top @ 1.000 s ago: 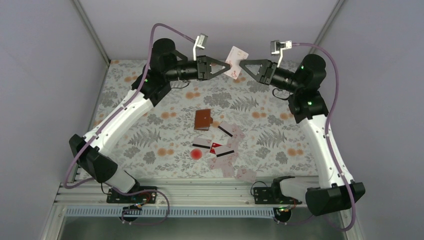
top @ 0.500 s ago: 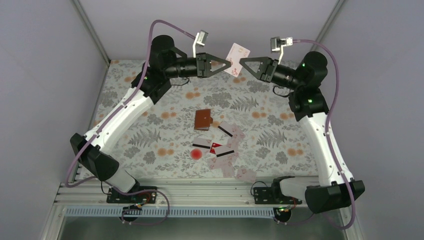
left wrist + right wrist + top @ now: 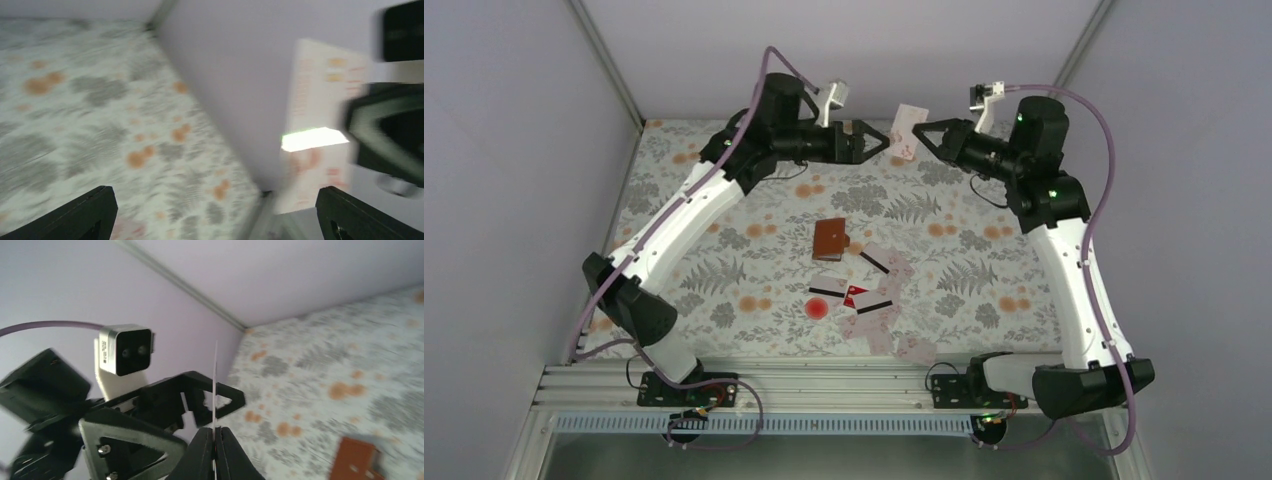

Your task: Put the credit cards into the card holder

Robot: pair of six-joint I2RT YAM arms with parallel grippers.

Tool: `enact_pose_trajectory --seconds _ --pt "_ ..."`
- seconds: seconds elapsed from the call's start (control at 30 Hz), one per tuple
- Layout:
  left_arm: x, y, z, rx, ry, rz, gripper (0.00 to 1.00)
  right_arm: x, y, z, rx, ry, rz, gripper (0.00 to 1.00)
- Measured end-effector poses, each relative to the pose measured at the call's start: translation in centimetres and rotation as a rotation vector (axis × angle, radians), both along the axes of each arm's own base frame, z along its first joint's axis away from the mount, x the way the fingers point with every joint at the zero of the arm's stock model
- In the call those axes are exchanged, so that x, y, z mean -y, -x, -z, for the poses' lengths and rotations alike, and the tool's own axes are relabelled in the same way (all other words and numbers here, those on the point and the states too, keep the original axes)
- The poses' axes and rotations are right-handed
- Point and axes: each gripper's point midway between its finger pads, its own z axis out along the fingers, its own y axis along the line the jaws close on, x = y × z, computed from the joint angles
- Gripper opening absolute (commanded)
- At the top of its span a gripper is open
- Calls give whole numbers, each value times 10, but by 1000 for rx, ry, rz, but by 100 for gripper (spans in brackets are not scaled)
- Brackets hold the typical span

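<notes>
Pinching one card (image 3: 907,125) by its edge, my right gripper (image 3: 919,129) holds it high beyond the wallet (image 3: 831,238); my left gripper (image 3: 883,141) hangs spread. I judge it light, stiff, slick.

3 cameras, all meeting at the far edge of the worktop (image 3: 964,200).
My top view looks down from above and behind the arm bases, covering everything. The left wrist view faces rightward, close on the raised credit card (image 3: 320,100). The right wrist view faces leftward, sighting along that card's edge at the left end effector (image 3: 879,140).
</notes>
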Motion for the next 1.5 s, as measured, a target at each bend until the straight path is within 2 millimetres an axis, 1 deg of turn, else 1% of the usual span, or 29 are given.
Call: enact_pose_trajectory --seconds 0.07,0.13,0.2,0.27,0.3,0.37,0.47,0.53,0.57,0.67,0.8,1.03,1.2,1.37,1.5 --pt "-5 -14 33 -16 -122 -83 100 8 -7 21 -62 53 66 3" --pt "-9 -26 76 -42 -282 -162 100 18 -11 42 -118 114 128 3" --pt "-9 -34 117 -55 -442 -224 100 26 -12 59 -162 168 170 3" --pt "-8 -35 160 -66 -615 -265 100 32 -12 72 -193 216 198 3" --pt "-8 -33 185 -73 -715 -278 100 34 -12 77 -203 234 207 3" --pt "-11 -28 224 -87 -867 -291 100 38 -12 85 -222 268 221 3" --pt "-21 -23 270 -108 -1048 -305 100 42 -13 96 -242 306 230 3" --pt "-32 -25 293 -121 -1141 -320 100 44 -13 102 -256 328 231 3" --pt "-36 -26 301 -125 -1176 -326 100 44 -13 105 -261 339 232 3" --pt "-43 -30 316 -131 -1239 -339 100 46 -13 111 -272 365 229 3" --pt "-43 -33 329 -139 -1269 -336 100 47 -12 116 -282 385 223 3" --pt "-45 -33 341 -148 -1295 -334 100 48 -11 117 -283 389 221 3" --pt "-54 -30 351 -152 -1333 -342 99 47 -12 118 -286 390 220 3" --pt "-62 -26 359 -160 -1365 -346 94 47 -12 119 -287 391 216 3" --pt "-64 -26 361 -167 -1369 -360 84 46 -13 121 -288 394 210 3"
